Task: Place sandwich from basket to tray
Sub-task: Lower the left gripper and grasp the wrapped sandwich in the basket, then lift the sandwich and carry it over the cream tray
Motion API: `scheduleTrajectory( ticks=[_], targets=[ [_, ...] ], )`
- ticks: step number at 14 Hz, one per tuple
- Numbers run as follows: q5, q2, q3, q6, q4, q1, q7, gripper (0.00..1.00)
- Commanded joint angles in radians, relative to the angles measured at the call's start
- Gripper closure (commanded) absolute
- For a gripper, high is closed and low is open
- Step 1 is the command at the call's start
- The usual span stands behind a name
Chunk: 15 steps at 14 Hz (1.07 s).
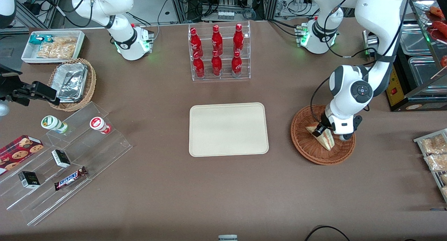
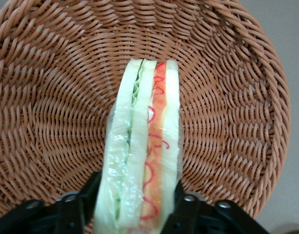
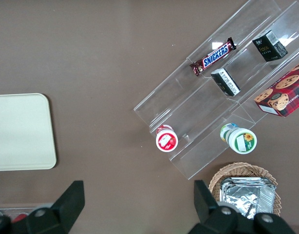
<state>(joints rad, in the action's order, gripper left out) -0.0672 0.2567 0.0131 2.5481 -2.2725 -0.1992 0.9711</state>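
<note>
front view, read from the parked arm's end of the table [image 1: 223, 199]: a white bin of snack packets [image 1: 53, 46] sits farthest from the camera, with a tan wicker basket of foil containers [image 1: 72, 84] just nearer. nearer still stands a clear stepped display [image 1: 66, 157] carrying two small cups, two dark little boxes, a cookie box and a snickers bar [image 1: 71, 178].

at the middle of the table a clear rack of red bottles [image 1: 219, 52] stands farther from the camera, and the cream tray [image 1: 228, 129] lies flat nearer, with nothing on it.

toward the working arm's end lies the round reddish-brown basket [image 1: 307, 150], well apart from the tray. the hand [image 1: 323, 129] is down inside the basket, closing on the sandwich [image 1: 326, 139], which is still within the basket's rim, its narrow tip pointing toward the camera.

the left wrist view shows the hand closely: the sandwich [image 2: 144, 146] stands on edge over the woven basket [image 2: 57, 97] floor, cut face toward the lens, with green filling in one seam and red and orange in another. the two black fingers [image 2: 188, 212] stand beside the outer bread slices, one on each side, still open and closing on the wedge's wide end. a thin clear wrap shows along the bread edge.
</note>
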Motion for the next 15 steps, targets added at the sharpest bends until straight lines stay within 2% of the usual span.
scheduleTrajectory(
  ticks=[1, 4, 6, 7, 8, 10, 15],
  targets=[
    [0.000, -0.020, 0.004, -0.034, 0.014, -0.008, -0.058, 0.94],
    [0.006, -0.039, -0.001, -0.210, 0.134, -0.017, -0.126, 0.95],
    [0.021, -0.018, -0.004, -0.378, 0.243, -0.049, -0.309, 0.94],
    [0.021, -0.007, -0.005, -0.429, 0.287, -0.060, -0.430, 0.94],
    [0.018, 0.008, -0.004, -0.443, 0.319, -0.083, -0.469, 0.94],
    [0.018, 0.054, -0.004, -0.439, 0.349, -0.167, -0.473, 0.99],
    [0.007, 0.214, -0.005, -0.443, 0.536, -0.354, -0.307, 0.99]
  ],
)
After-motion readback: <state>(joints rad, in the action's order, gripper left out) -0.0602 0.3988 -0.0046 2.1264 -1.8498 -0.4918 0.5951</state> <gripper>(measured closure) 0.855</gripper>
